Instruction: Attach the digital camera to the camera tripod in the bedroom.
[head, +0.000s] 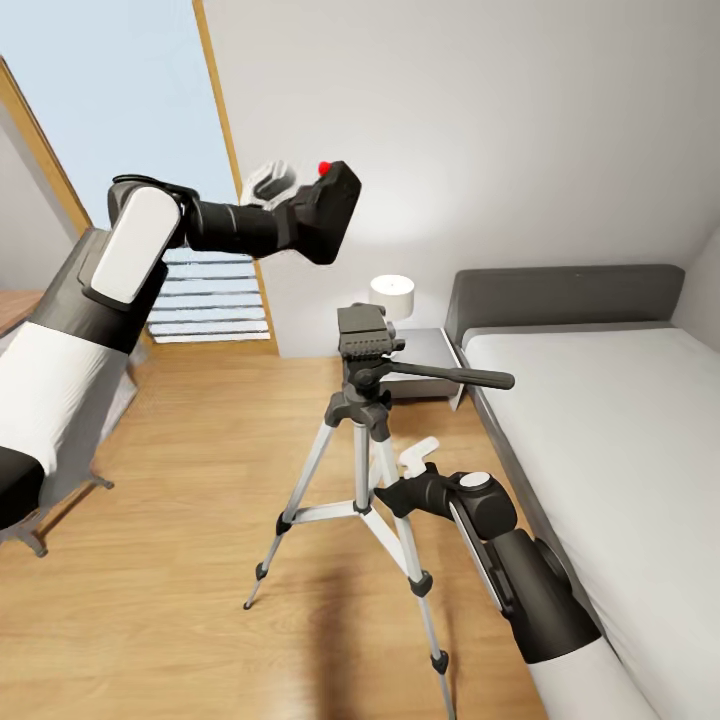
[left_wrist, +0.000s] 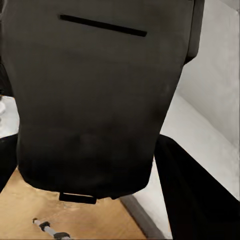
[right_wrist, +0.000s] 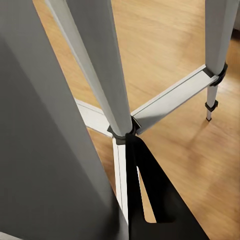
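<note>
The left gripper (head: 290, 205), clamped on the digital camera (head: 325, 210), holds it at eleven o'clock above the camera tripod (head: 365, 420) head, presumably for mounting, while the right gripper (head: 415, 470) steadies a leg, its opening indiscernible.

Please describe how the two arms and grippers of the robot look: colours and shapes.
Both arms are rounded segments: white shells on the upper parts, black forearms and wrists. The left gripper has black fingers. The right gripper has black fingers, and a white round cap on its wrist. No cables or markings visible.
</note>
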